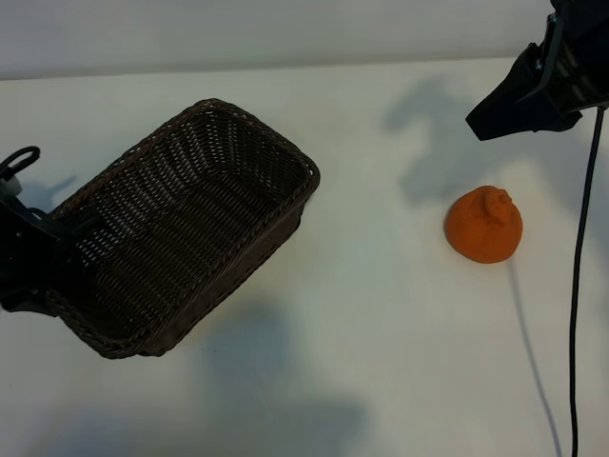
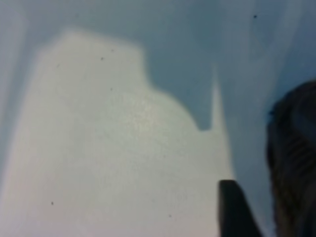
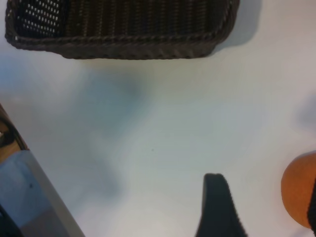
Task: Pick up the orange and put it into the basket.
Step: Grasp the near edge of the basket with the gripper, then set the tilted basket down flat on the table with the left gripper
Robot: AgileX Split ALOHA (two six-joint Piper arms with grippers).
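The orange (image 1: 483, 226) rests on the white table at the right, nub upward. My right gripper (image 1: 487, 119) hangs above and behind it, open, with nothing held. In the right wrist view one dark finger (image 3: 217, 207) shows, and the orange (image 3: 297, 190) lies beside it at the picture's edge. The dark brown wicker basket (image 1: 309, 176) lies slantwise at the centre-left with nothing inside. My left gripper (image 1: 57, 243) sits at the basket's near-left end, against its rim. The left wrist view shows the basket's weave (image 2: 295, 158) close by.
A black cable (image 1: 576, 286) runs down the right side past the orange. The pale wall stands behind the table's far edge. Bare tabletop (image 1: 381, 314) lies between basket and orange. The table's edge (image 3: 34, 192) shows in the right wrist view.
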